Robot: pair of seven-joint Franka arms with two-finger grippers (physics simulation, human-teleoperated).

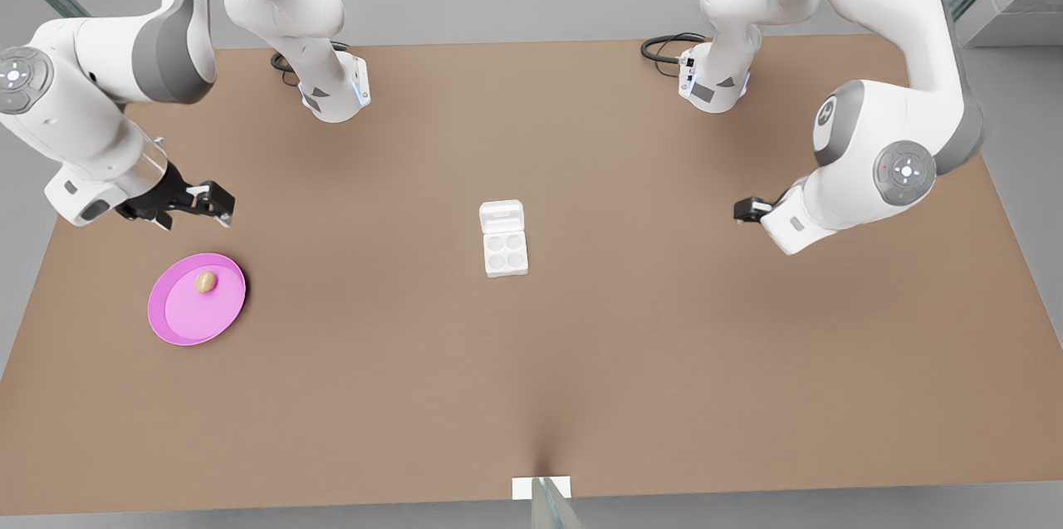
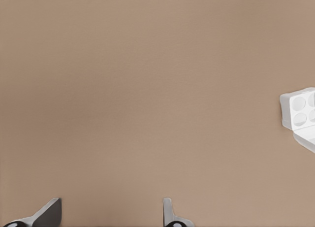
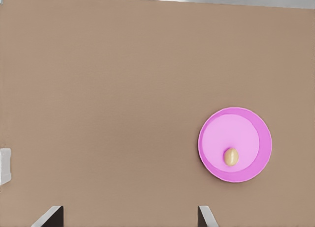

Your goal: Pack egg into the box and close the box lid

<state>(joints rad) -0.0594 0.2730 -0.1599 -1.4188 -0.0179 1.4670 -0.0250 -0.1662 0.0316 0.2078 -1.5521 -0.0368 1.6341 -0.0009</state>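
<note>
1. Front view: the box (image 1: 505, 251) sits mid-frame on the brown table (image 1: 581, 363), box lid (image 1: 502, 216) flipped open behind the cups. The egg (image 1: 205, 282) lies on the pink plate (image 1: 196, 299) at lower left. The right gripper (image 1: 217, 203) hangs just above the plate, and the left gripper (image 1: 742, 211) is at the right.
2. Left wrist view: fingertips (image 2: 170, 213) are spread and empty, with the box at the right edge.
3. Right wrist view: fingers (image 3: 205, 216) are spread and empty, with the egg on the plate at lower right.
</note>
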